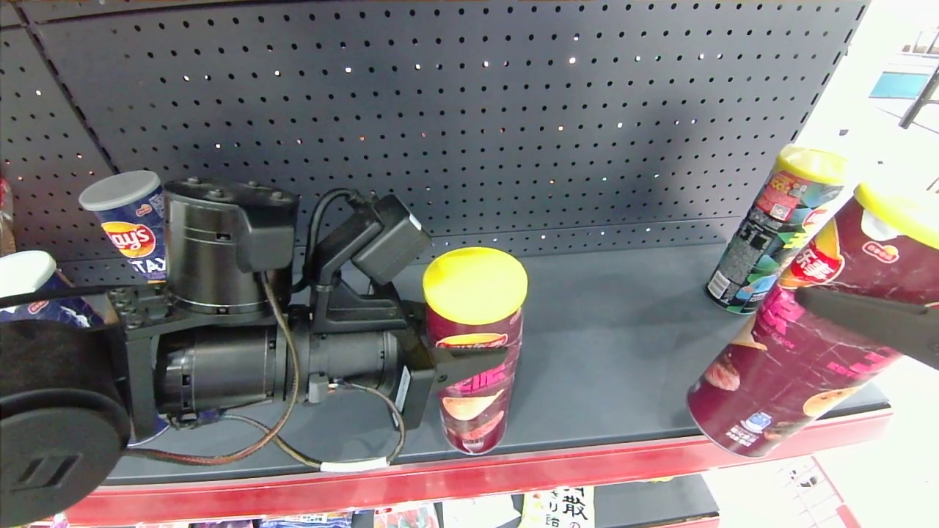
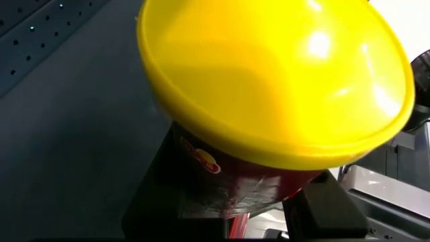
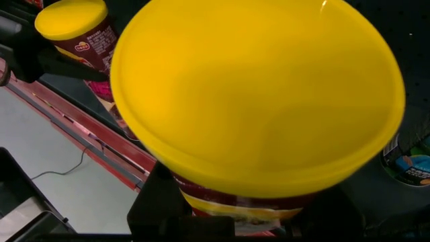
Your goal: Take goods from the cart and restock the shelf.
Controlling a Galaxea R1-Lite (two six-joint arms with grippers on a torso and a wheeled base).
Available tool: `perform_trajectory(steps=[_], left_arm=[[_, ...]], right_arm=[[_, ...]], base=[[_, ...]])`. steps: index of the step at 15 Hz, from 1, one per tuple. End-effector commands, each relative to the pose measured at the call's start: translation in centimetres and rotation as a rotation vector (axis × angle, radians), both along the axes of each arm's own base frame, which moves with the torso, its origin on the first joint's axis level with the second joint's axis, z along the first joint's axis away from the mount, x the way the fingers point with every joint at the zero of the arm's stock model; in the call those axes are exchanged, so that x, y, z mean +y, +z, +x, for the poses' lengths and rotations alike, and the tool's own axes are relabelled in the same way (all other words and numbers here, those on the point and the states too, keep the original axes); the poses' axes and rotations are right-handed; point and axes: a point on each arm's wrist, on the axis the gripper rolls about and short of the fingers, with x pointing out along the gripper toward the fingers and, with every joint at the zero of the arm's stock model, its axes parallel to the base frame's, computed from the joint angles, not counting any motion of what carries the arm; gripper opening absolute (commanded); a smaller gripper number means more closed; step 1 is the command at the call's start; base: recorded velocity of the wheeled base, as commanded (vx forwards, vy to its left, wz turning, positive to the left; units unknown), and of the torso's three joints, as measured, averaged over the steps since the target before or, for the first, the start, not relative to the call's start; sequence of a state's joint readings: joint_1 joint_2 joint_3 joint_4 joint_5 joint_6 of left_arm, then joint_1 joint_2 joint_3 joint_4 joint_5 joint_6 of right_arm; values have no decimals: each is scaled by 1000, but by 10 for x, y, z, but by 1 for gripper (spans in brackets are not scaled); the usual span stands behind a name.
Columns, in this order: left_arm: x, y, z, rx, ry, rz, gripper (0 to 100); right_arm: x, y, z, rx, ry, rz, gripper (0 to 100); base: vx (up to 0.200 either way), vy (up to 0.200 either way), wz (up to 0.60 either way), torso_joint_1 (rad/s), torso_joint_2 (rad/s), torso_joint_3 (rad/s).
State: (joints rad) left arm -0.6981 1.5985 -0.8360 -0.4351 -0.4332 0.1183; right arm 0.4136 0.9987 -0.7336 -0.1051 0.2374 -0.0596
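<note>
Snugly: left pincer (image 1: 475,358), upright can (image 1: 474,414); right pincer (image 1: 851,317), tilted can (image 1: 763,385).

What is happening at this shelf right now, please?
The robot is restocking chip cans with both arms. The left gripper holds an upright maroon can near the front edge of the shelf, seemingly set down on it. The right gripper holds a tilted maroon can at the shelf's right end, not yet standing. A dark can is behind it, and blue cans stand on the left.
</note>
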Motion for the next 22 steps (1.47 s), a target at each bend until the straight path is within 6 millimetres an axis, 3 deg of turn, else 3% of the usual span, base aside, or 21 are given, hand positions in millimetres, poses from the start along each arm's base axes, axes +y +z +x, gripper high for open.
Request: perform_trajectory(steps=[1, 7, 13, 17, 20, 22], left_arm=[[0, -2, -1, 3, -1, 4, 100], [6, -5, -9, 28, 9, 7, 100], [37, -16, -37, 65, 58, 21, 100], [61, -30, -58, 81, 123, 52, 100], [74, -30, -70, 87, 158, 29, 100], [84, -34, -82, 87, 194, 33, 100]], right_arm=[[0, 0, 0, -1, 1, 0, 0], [8, 5, 19, 21, 4, -9, 0], [30, 9, 64, 67, 17, -32, 0], [49, 1, 88, 66, 45, -36, 0], [60, -4, 103, 77, 61, -44, 0], [72, -7, 123, 45, 67, -31, 0]], base=[[0, 0, 0, 0, 0, 0], [0, 0, 0, 0, 0, 0], [0, 0, 0, 0, 0, 0], [0, 0, 0, 0, 0, 0], [0, 0, 0, 0, 0, 0], [0, 0, 0, 0, 0, 0]])
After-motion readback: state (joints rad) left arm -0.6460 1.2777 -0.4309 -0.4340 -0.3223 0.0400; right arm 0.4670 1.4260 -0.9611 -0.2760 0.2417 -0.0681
